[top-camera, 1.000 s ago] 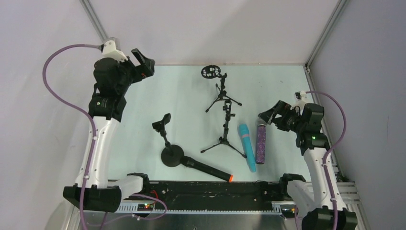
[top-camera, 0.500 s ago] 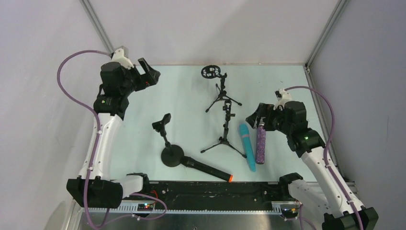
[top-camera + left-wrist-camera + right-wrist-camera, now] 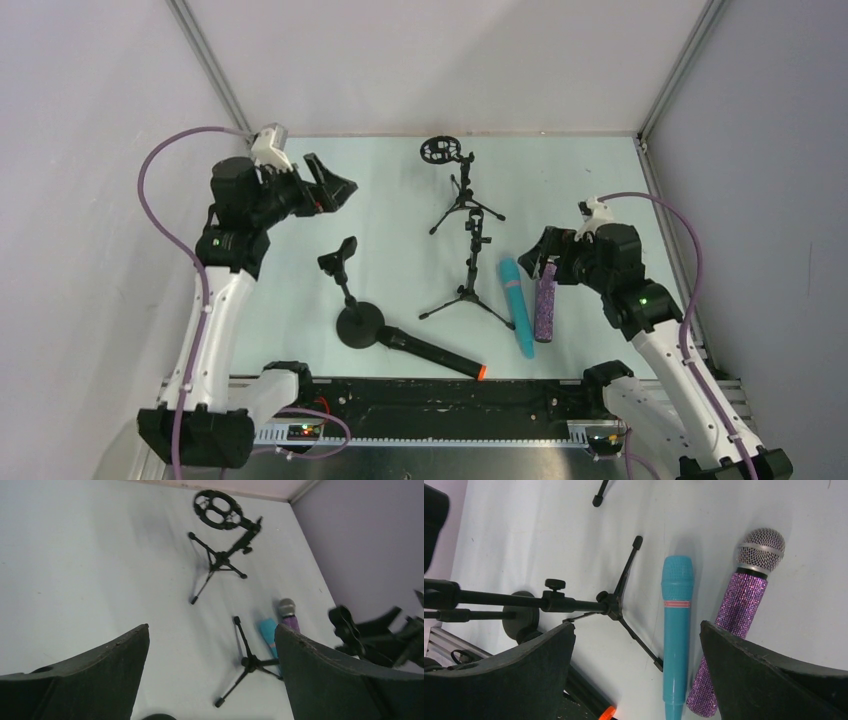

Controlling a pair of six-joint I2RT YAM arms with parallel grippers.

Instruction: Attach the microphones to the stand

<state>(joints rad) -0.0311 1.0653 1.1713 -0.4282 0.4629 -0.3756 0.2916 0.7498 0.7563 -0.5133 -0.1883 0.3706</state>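
Pale green table (image 3: 390, 200), right pincer (image 3: 538, 256) spread wide, empty, above purple microphone (image 3: 545, 300), left pincer (image 3: 338, 182) likewise

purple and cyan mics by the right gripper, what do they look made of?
Purple microphone: body looks wrapped in glitter or rhinestones, grainy sparkle; its mesh head looks like silver metal wire. Cyan microphone: probably plastic, smooth matte surface in one colour, grille included, with a pink band.

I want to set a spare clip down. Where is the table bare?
Bare: the left strip beside the round-base stand, and the far right corner past the shock-mount tripod. Crowded: near centre, around the second tripod, cyan microphone, purple microphone and black microphone.
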